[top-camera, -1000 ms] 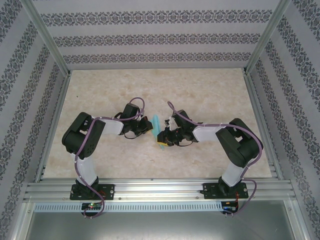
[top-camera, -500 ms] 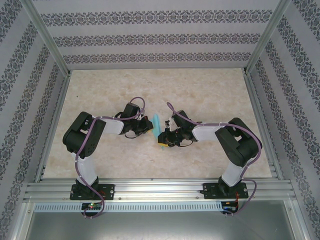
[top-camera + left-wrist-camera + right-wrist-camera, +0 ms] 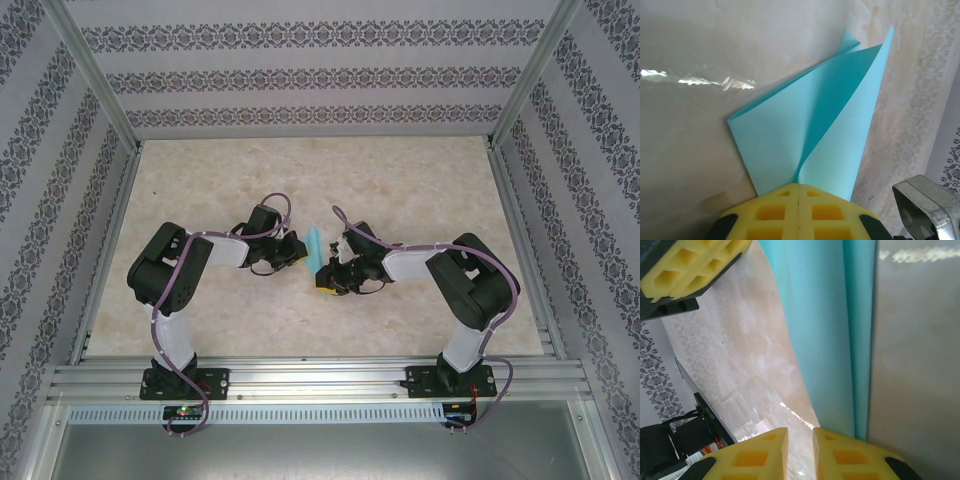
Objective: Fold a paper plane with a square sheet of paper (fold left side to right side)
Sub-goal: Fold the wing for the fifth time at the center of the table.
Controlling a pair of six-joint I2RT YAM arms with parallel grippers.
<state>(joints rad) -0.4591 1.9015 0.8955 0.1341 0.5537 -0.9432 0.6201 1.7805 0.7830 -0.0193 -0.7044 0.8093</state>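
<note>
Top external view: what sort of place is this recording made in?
Probably a purpose-built robot test cell, not a home: aluminium frame posts, patterned wall panels boxing in a marble-look tabletop, and a metal mounting rail.

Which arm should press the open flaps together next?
Right, probably. The left gripper is shut on the paper, anchoring it; the right gripper sits beside it, jaws slightly apart, holding nothing.

Top cam: fixed, high behind arm bases, looks down+fwd over whole tabletop [image 3: 400,180], far off. L wrist cam: just behind left tool [image 3: 798,192], v. close, facing along paper [image 3: 805,140]. R wrist cam: likewise behind right tool [image 3: 800,437], close. All 3 share the paper at tabletop centre.
</note>
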